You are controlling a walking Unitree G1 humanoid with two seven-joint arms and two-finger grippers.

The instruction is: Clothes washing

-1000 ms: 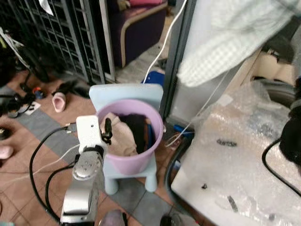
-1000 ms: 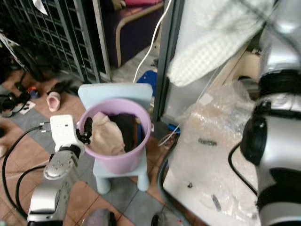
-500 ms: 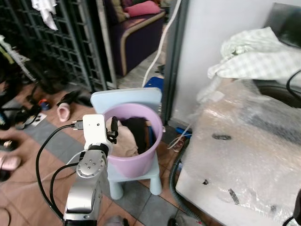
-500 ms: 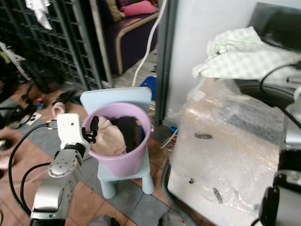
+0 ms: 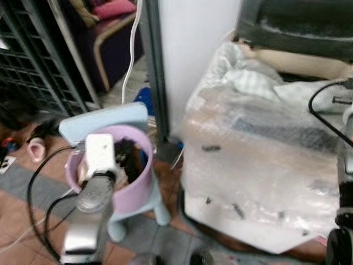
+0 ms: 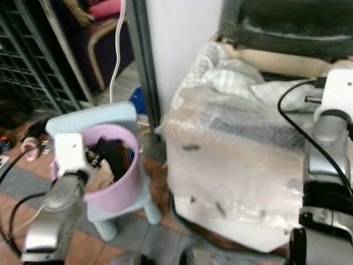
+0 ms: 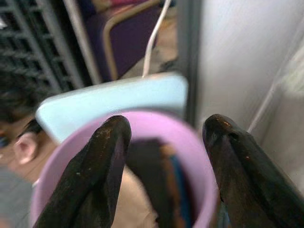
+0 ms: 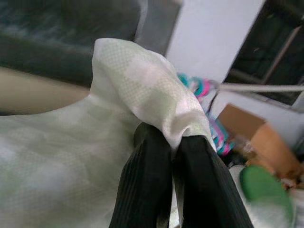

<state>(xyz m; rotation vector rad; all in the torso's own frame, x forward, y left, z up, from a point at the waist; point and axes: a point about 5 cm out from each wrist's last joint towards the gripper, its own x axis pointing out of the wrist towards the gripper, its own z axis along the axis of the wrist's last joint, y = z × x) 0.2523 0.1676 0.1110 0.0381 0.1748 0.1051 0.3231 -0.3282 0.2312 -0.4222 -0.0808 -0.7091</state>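
Observation:
A purple bucket (image 5: pixel 137 185) holding a beige garment and dark clothes (image 6: pixel 110 157) stands on a light blue stool (image 5: pixel 105 121). My left gripper (image 7: pixel 164 142) hovers open just above the bucket's rim (image 7: pixel 194 147), with nothing between its fingers. Its white wrist (image 5: pixel 99 156) sits at the bucket's near side. A pale green checked cloth (image 5: pixel 245 80) lies draped over the back of the bubble-wrapped machine top (image 5: pixel 259 154), below a dark recess (image 5: pixel 298 25). My right gripper (image 8: pixel 175 156) is shut on a fold of the checked cloth (image 8: pixel 142 90). The right arm (image 6: pixel 331 116) stands at the right.
A white cable (image 5: pixel 131 49) runs down beside a grey post (image 5: pixel 154 72). Metal grating (image 5: pixel 27 61) and a purple seat (image 5: pixel 110 38) stand at the back left. A pink slipper (image 5: pixel 36 149) lies on the tiled floor, and a black hose (image 5: pixel 185 204) curves by the machine's base.
The head camera has swung right. The checked cloth, held high a second ago, has come down onto the machine top, still in my right gripper. My left gripper stays at the bucket.

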